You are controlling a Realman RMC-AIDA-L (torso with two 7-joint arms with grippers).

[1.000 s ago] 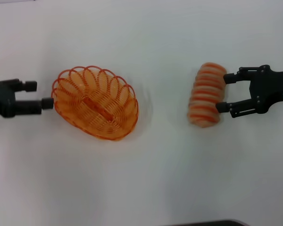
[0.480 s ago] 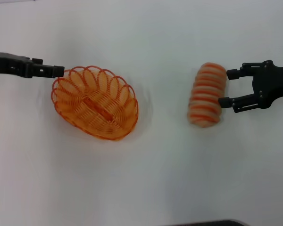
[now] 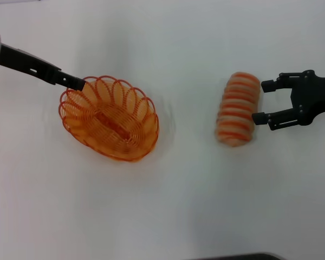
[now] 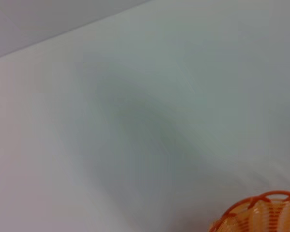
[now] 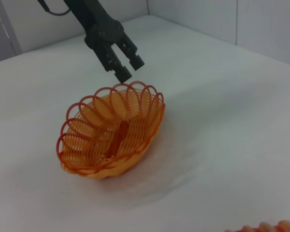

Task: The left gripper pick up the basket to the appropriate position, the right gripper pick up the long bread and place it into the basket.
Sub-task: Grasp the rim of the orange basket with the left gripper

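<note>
- Hovering above the far left rim of the basket (image 3: 109, 118), the left gripper (image 5: 127, 68) keeps a wide gap between its fingers and holds nothing.
- The right gripper (image 3: 262, 101), jaws spread, flanks the long bread's (image 3: 238, 109) right side.
- Both items rest on the white table (image 3: 168, 206), well apart.

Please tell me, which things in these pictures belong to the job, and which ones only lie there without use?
For the job: basket, long bread, left gripper above the basket's rim, right gripper open beside the bread.

Lying about: nothing else; only the white table underneath.
</note>
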